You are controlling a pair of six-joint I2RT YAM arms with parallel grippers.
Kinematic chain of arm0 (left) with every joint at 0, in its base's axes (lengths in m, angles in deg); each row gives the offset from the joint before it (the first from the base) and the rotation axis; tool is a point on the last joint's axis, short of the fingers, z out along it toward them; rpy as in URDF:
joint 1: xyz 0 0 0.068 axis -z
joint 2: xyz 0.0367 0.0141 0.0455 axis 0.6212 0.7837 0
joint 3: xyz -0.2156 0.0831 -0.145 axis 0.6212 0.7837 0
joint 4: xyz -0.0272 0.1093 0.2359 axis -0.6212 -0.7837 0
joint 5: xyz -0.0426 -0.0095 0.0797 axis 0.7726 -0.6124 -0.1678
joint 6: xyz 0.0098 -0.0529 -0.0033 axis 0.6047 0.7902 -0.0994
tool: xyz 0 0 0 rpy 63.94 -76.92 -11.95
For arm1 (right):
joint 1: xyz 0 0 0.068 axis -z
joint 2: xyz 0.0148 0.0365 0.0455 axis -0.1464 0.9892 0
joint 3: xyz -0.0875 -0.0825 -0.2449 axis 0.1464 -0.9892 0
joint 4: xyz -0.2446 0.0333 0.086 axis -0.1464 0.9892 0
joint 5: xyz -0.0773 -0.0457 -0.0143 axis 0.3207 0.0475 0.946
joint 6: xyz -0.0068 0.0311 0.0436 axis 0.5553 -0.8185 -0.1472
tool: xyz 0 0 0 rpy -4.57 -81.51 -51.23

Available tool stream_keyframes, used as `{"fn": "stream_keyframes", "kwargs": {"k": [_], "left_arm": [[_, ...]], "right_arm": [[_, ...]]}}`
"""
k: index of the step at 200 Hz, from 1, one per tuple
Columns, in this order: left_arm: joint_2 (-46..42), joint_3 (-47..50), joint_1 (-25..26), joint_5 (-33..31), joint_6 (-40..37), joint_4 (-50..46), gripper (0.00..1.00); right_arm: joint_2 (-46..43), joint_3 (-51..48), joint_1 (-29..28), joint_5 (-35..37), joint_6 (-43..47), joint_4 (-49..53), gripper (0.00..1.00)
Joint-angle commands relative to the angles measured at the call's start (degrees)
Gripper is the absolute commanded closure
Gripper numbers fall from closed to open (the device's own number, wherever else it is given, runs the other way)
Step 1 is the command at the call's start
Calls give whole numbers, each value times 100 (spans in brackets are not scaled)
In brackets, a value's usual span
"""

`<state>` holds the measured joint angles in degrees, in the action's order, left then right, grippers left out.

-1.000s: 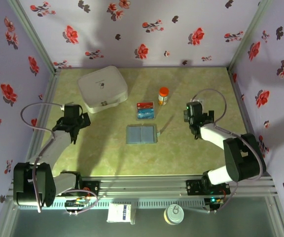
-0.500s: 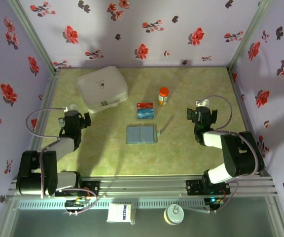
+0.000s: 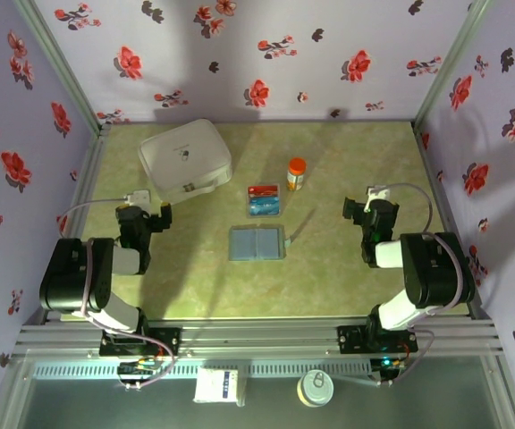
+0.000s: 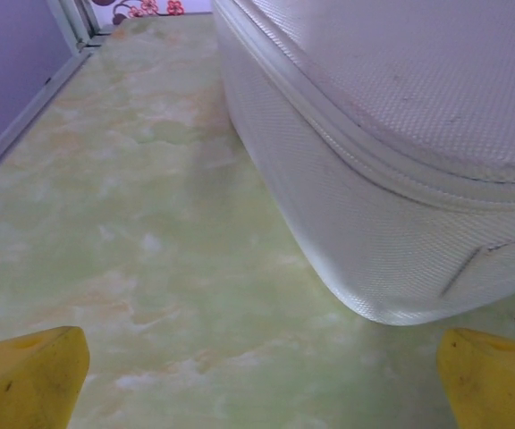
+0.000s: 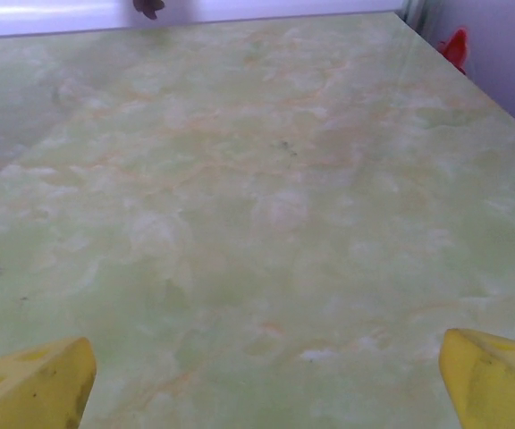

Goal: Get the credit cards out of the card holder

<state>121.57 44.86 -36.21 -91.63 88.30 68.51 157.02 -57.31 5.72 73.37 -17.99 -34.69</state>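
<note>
Card holder [image 3: 257, 243] on green table [image 3: 329, 277], floral walls [image 3: 266, 63]

Obstacles: white lidded case [image 3: 186, 161], back left, close ahead of left gripper [image 4: 259, 380]; orange-capped bottle [image 3: 296, 172] and clear box [image 3: 264, 200], centre. Free: bare table [image 3: 195, 277] ahead of right gripper [image 5: 262, 382] and around card holder [image 3: 257, 242].
</note>
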Motion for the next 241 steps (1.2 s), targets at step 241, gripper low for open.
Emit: {"fn": "stream_keyframes", "kwargs": {"k": [241], "left_arm": [[14, -371, -133, 162, -89, -92, 0]], "right_arm": [[42, 183, 100, 24, -278, -38, 1]]}}
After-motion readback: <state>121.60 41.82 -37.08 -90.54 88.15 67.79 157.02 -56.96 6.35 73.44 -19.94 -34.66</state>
